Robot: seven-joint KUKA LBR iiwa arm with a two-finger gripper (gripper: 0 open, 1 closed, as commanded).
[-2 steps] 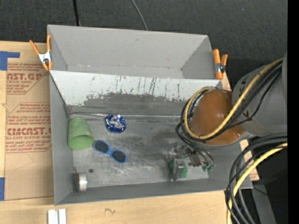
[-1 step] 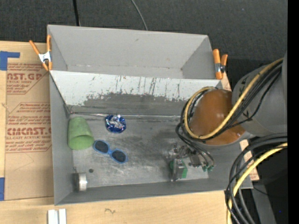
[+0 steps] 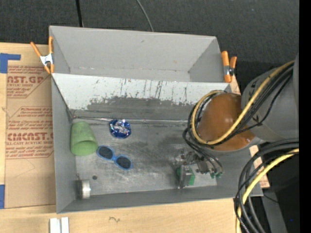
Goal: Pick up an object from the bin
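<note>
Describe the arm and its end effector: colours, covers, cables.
The arm is a thick grey cylinder. Its wrist wears a rounded orange-brown cover, ringed by looping black and yellow cables. The end effector is small, dark metal with green bits.

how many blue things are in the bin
2: a small blue-and-white ball near the back of the bin, and blue sunglasses just in front of it. More could hide under the arm.
</note>
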